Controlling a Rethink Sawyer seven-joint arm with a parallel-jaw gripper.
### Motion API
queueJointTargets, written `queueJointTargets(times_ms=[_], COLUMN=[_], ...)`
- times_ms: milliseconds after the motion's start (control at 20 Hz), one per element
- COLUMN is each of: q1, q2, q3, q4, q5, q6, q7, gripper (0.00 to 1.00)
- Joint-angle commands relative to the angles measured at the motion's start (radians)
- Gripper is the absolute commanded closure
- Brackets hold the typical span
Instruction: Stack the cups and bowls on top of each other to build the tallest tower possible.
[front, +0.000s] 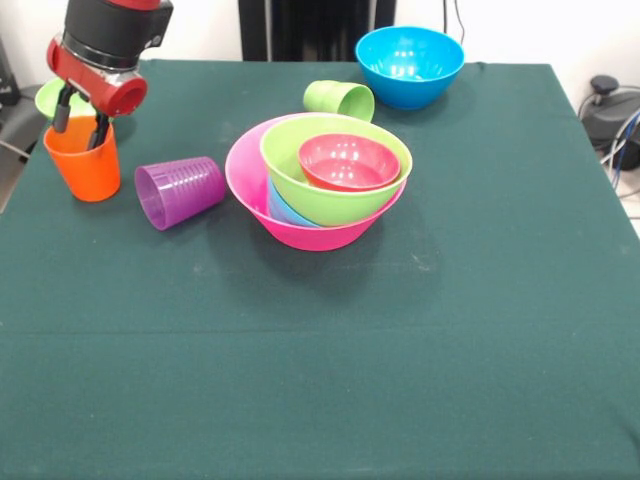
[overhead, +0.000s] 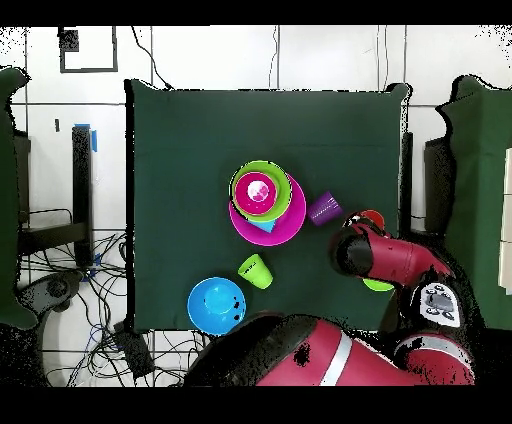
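Observation:
An orange cup (front: 82, 160) stands upright near the table's left edge. My gripper (front: 80, 136) is right over it, with its fingers apart and their tips down at the cup's mouth. A purple cup (front: 180, 192) lies on its side next to it. The tower is a large pink bowl (front: 318, 228) holding a light blue piece (front: 284, 206), a green bowl (front: 336, 192) and a small red bowl (front: 348, 162). A light green cup (front: 340, 100) lies on its side behind it. In the overhead view the orange cup (overhead: 372, 217) peeks out beside the arm.
A medium blue bowl (front: 410, 65) stands upright at the far side. A small green bowl (front: 48, 98) sits behind my gripper at the table's left edge. The dark green cloth (front: 320, 380) covers the table up to its edges.

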Motion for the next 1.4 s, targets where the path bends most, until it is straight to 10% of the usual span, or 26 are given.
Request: queueJointTargets(times_ms=[50, 1400], q1=[0.007, -0.065], q2=[-0.002, -0.108], q3=[0.108, 0.174], q4=[-0.022, 0.055], q5=[0.013, -0.022], q6=[0.001, 0.082], q7=[0.065, -0.004], gripper=[0.0, 0.0])
